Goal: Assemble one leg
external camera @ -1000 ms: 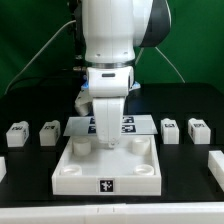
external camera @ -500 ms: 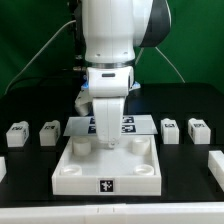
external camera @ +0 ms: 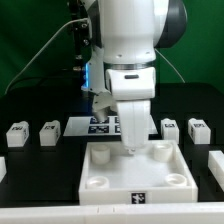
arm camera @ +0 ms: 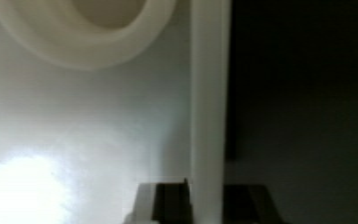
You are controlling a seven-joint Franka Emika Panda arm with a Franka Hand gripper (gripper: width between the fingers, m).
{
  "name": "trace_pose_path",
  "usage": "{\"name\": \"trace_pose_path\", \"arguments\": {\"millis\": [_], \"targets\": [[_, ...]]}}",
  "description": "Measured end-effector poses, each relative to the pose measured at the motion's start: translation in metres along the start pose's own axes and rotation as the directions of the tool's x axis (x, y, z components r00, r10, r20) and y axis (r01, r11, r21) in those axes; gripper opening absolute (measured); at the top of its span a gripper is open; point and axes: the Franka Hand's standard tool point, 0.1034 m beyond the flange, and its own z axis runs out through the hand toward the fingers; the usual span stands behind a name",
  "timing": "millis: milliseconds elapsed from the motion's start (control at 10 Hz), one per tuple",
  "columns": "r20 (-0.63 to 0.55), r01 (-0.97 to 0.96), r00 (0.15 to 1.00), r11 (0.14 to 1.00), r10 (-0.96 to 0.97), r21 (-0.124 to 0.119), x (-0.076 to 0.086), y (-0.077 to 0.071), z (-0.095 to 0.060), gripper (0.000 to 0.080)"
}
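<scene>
My pincer (external camera: 128,149) was down at the rear wall of the white tray-like piece (external camera: 105,190), about midway along that wall. In the wrist view the pincer (arm camera: 202,203) had this wall (arm camera: 208,100) between its two dark fingers (arm camera: 160,206). One finger stood over the pale floor of the piece (arm camera: 69,130) and the other on the dark outer side. Both fingers seemed to lie against the wall, so I judged the pincer clenched on the piece, although the picture was blurred there. A raised round socket on the floor showed further along the wall.

In the exterior view the tray-like piece lay flat on the black table (external camera: 40,170). It had a round socket in each corner and a small tag on its front wall. My arm stood straight up above it and hid the middle of the rear wall.

No leg was in my pincer. The first leg (external camera: 17,133) and the second leg (external camera: 49,131) stood on the table at the exterior view's left, well apart from the tray-like piece. The third leg (external camera: 170,129) and the fourth leg (external camera: 198,129) stood at the exterior view's right, behind its rear corner. The third was near that corner. All four showed a tag on the top face.

The marker board (external camera: 103,124) lay behind the tray-like piece, partly hidden by my arm.
</scene>
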Motion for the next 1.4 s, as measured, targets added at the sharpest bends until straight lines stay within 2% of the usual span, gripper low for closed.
{"name": "trace_pose_path", "arguments": {"millis": [200, 400, 500, 600, 800, 1000, 1200, 1300, 1400], "targets": [[-0.012, -0.012, 1.000, 1.000, 0.012, -0.022, 0.021, 0.020, 0.003, 0.0058], [-0.004, -0.010, 1.000, 1.000, 0.010, 0.008, 0.031, 0.023, 0.003, 0.0058], [-0.001, -0.004, 1.000, 1.000, 0.004, 0.027, 0.034, 0.023, 0.004, 0.0058], [0.007, -0.003, 1.000, 0.999, 0.003, 0.034, 0.035, 0.022, 0.004, 0.0058], [0.016, 0.000, 1.000, 1.000, 0.000, 0.014, 0.034, 0.023, 0.003, 0.0058], [0.016, -0.001, 1.000, 1.000, 0.001, 0.015, 0.034, 0.022, 0.004, 0.0067], [0.016, -0.002, 1.000, 1.000, 0.002, 0.015, 0.033, 0.023, 0.004, 0.0412], [0.016, -0.002, 1.000, 1.000, 0.002, 0.015, 0.033, 0.023, 0.004, 0.0412], [0.016, -0.002, 1.000, 1.000, 0.002, 0.015, 0.033, 0.023, 0.004, 0.0580]]}}
